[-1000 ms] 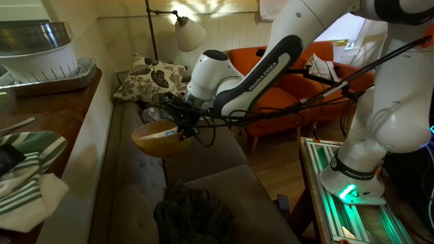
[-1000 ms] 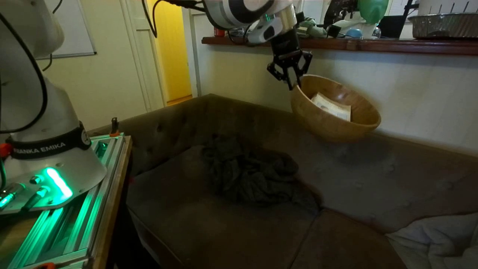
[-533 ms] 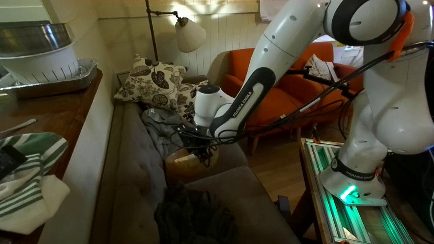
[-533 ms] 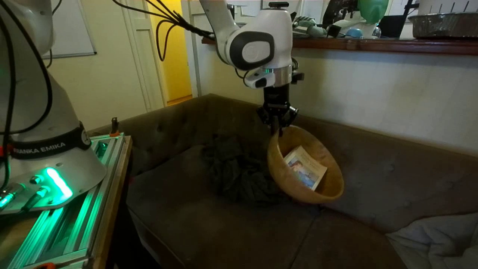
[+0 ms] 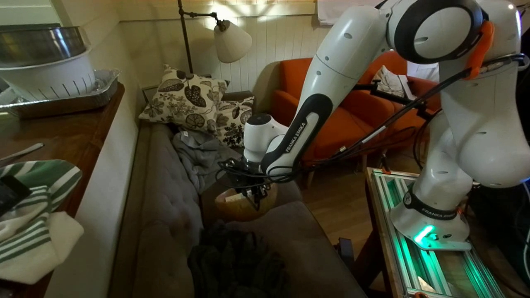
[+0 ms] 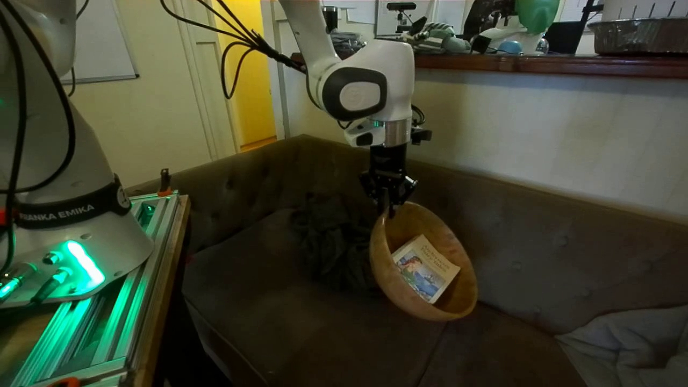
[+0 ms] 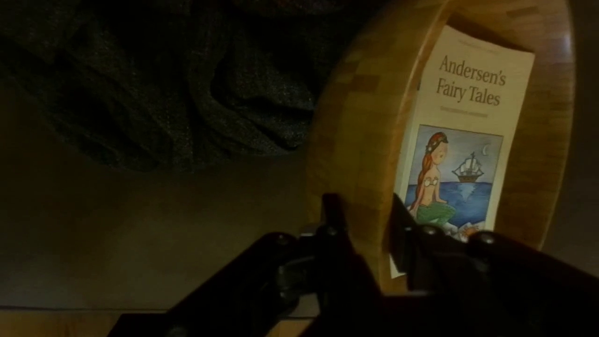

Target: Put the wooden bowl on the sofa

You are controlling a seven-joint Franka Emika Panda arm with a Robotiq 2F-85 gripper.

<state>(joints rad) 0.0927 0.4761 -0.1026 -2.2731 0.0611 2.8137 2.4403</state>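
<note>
Lower and a little nearer the robot's base than half a second ago, the hand has brought the wooden bowl closer to the seat of the sofa. From left to right in an exterior view, a green-and-white striped cloth lies farthest left of the hand and well apart from it, with a foil tray beyond the cloth. Next, left of the hand, runs the sofa's tufted back; two floral cushions lean at the far end, beyond the hand, and grey fabric lies between them and the hand, slightly to its left. Dark cloth is bunched on the seat, on the near side of the hand. Just below the hand hangs the bowl, tilted, its rim highest at the fingers; the hand is clamped on that rim, one finger outside the wall and one inside. Within the bowl lies a book, its cover reading "Andersen's Fairy Tales". Whether the bowl's underside touches the seat is not clear. Right of the hand and farther back stands an orange armchair; farthest right, the robot's base is mounted on the table.
</note>
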